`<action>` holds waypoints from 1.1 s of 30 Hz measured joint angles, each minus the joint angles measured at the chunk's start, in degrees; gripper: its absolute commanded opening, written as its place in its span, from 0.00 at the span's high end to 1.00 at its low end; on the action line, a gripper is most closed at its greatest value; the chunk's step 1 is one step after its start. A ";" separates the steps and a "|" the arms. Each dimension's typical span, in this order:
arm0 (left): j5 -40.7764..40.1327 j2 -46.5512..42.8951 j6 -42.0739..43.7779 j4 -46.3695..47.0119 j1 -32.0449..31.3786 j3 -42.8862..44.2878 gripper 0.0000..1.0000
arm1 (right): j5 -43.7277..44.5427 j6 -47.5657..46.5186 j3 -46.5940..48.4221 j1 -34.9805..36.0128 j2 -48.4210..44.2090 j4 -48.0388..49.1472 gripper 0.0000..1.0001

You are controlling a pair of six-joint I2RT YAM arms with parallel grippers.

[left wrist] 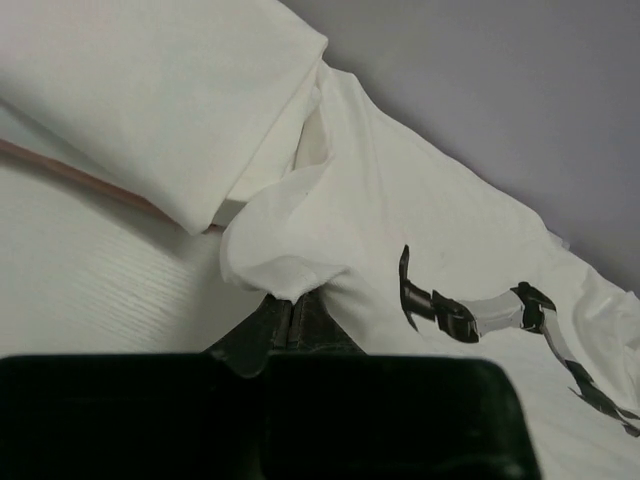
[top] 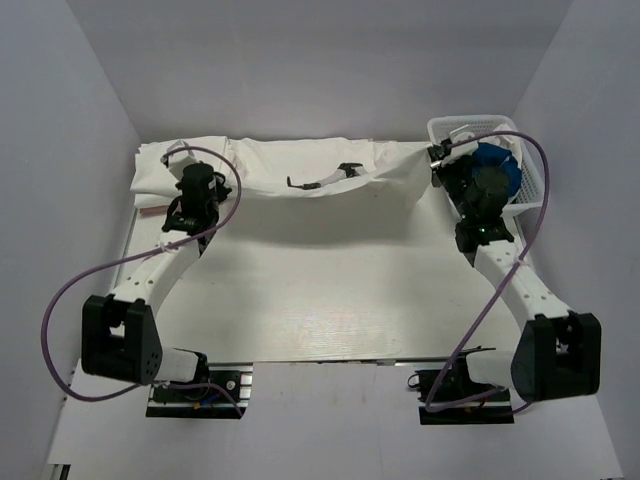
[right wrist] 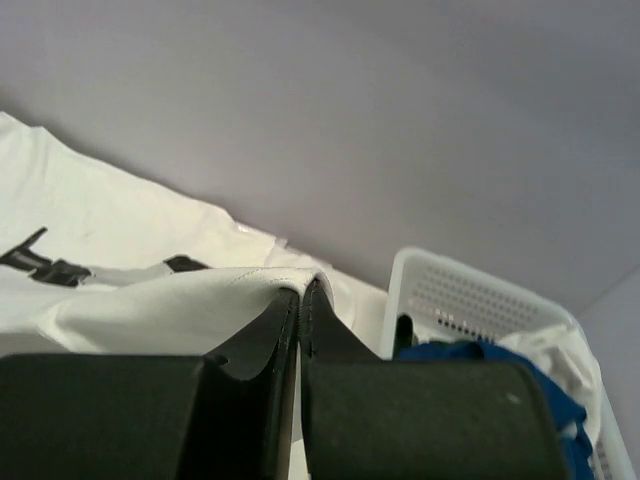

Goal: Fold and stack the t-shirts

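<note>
A white t-shirt (top: 300, 165) with a dark print hangs stretched between my grippers above the table, near its far edge. My left gripper (top: 178, 212) is shut on its left edge; the left wrist view shows a bunched fold (left wrist: 285, 255) pinched at the gripper (left wrist: 292, 300). My right gripper (top: 438, 160) is shut on the shirt's right hem, which shows in the right wrist view (right wrist: 180, 295) draped over the gripper (right wrist: 301, 292). A folded white t-shirt (left wrist: 150, 90) lies at the far left (top: 150, 170). A royal blue t-shirt (top: 500, 170) sits in the basket.
A white plastic lattice basket (top: 455, 127) stands at the far right corner, also in the right wrist view (right wrist: 480, 295). Grey walls enclose the table (top: 320, 290) on three sides. Purple cables loop beside both arms.
</note>
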 measured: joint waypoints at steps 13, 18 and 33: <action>4.90 -10.82 -6.91 -12.79 -0.28 -11.87 1.00 | 6.12 8.92 -5.77 0.72 -13.99 -28.20 1.00; 7.10 -12.13 -10.08 -18.08 -0.31 -15.15 1.00 | 8.37 13.09 -6.71 2.64 -14.19 -43.28 1.00; 8.31 -15.41 -18.21 -32.30 -0.35 -21.53 1.00 | 13.84 34.86 -5.55 7.67 -11.98 -74.62 1.00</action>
